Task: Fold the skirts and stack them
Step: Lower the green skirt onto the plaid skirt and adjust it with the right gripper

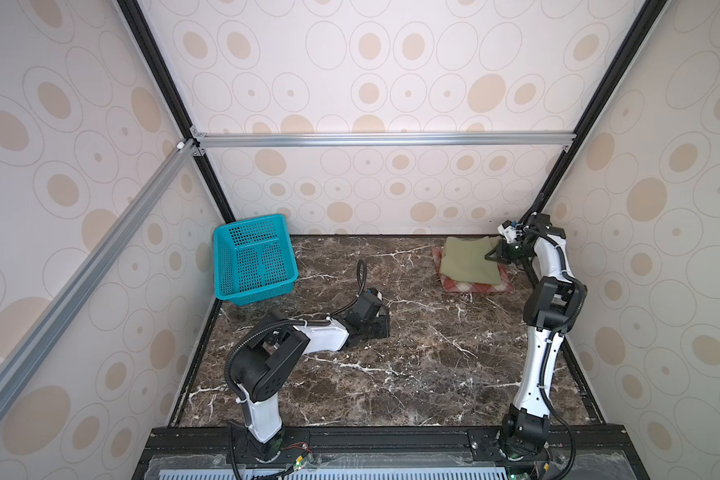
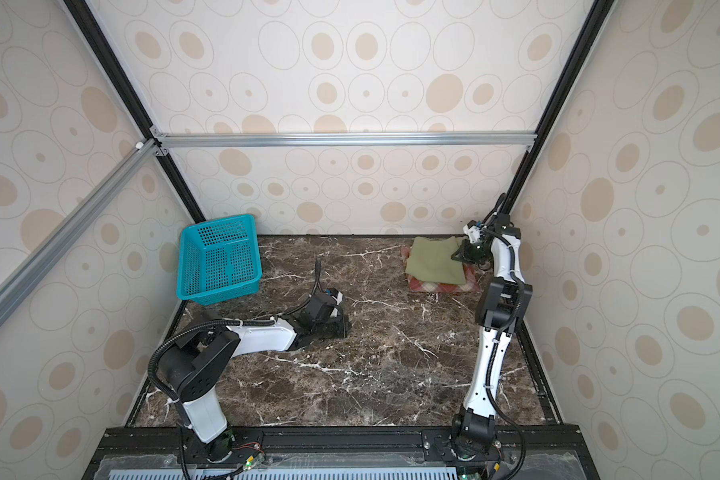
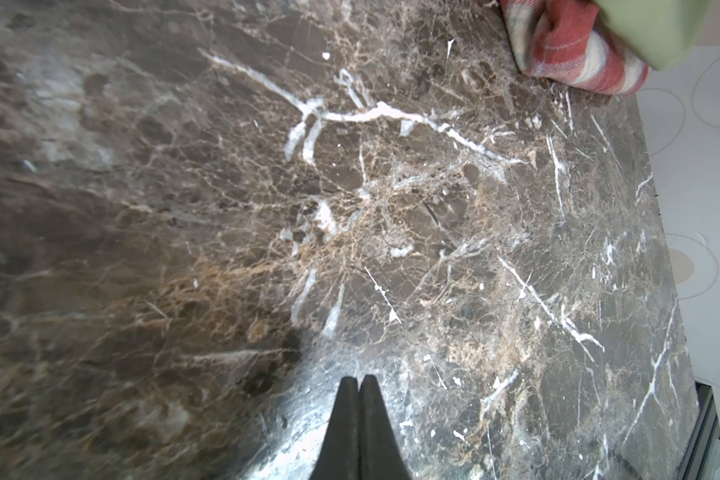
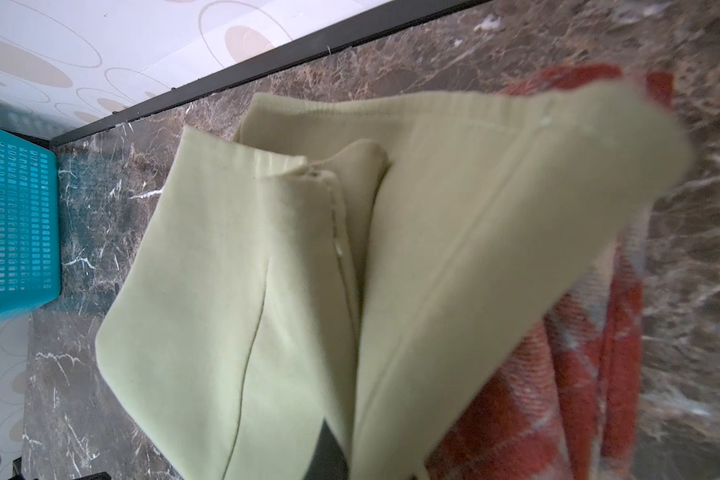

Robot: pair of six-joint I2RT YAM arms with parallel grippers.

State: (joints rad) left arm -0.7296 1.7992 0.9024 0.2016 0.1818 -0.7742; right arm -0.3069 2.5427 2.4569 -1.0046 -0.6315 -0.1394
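The olive-green skirt [image 1: 468,259] lay folded on top of the plaid skirt [image 1: 481,286] at about one o'clock on the bench [image 1: 412,374], well apart from the teal basket [image 1: 229,270] at ten o'clock. The right jaws stood closed at the green skirt's three o'clock edge. In the right wrist view they appeared to pinch one layer of it, a flap raised off the rest with the plaid showing beneath. The left jaws were pressed together on nothing, low over bare bench near the middle.

The stack looked nearly done, so the step in hand was probably tidying that top fold. Doing it well meant carrying the flap low and flat toward nine o'clock, laying it edge to edge, and releasing only once it rested, without dragging the plaid skirt underneath. The idle left arm [image 1: 321,332] could have pinned the stack.
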